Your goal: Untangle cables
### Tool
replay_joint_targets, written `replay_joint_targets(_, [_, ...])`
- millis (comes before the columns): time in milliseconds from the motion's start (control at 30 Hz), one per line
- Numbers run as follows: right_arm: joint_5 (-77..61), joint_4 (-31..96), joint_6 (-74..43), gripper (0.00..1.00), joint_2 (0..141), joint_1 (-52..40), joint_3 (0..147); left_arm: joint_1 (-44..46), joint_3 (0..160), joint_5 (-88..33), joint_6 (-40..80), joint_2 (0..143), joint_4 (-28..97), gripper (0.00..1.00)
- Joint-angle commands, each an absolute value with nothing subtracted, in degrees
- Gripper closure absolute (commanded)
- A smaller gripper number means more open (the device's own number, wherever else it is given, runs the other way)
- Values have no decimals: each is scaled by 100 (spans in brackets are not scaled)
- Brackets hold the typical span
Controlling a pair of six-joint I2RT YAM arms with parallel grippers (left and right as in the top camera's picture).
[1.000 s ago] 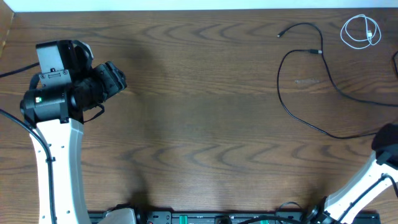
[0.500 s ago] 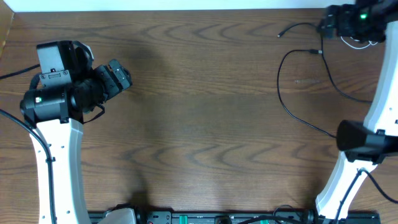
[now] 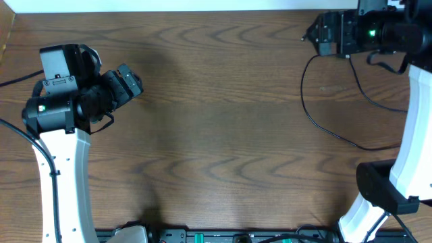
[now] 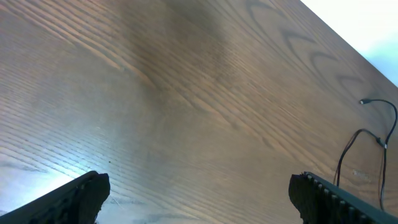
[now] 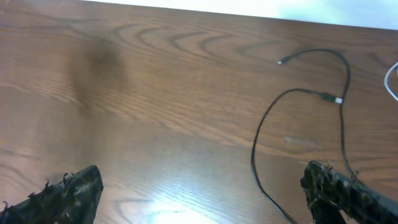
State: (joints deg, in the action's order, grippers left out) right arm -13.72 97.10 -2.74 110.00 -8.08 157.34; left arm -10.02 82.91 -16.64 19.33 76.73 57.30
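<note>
Two thin black cables lie at the table's far right. One (image 3: 302, 94) loops from a small plug down toward the right edge. The other (image 3: 365, 95) runs from under my right arm to the right edge. In the right wrist view both show, one (image 5: 255, 155) with its plug mid-frame and one (image 5: 346, 74) arcing behind it. A sliver of the white cable (image 5: 394, 87) shows at that view's right edge; overhead my right arm hides it. The black cables also show in the left wrist view (image 4: 344, 155). My right gripper (image 3: 317, 34) (image 5: 202, 196) is open above the cables' far ends. My left gripper (image 3: 131, 81) (image 4: 199, 199) is open and empty at the far left.
The brown wooden table (image 3: 216, 121) runs to a pale far edge. The left arm's white link (image 3: 64, 182) stands along the left side and the right arm's white link (image 3: 412, 155) along the right. A black rail (image 3: 223, 236) lies at the front edge.
My right arm has swung up from the lower right to the far right corner and its gripper has moved left over the cable ends. The left arm has hardly moved.
</note>
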Motion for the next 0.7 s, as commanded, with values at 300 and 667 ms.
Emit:
replay_joint_targets(300, [-1070,9723,395,1,10425,-781,15683,-1033,8261,-1732,1935,7717,5763,2])
replay_joint_targets(667, [-635,6663,552,1,7990,-370,11327,-1033,8261,-1730,1935,7717,5763,2])
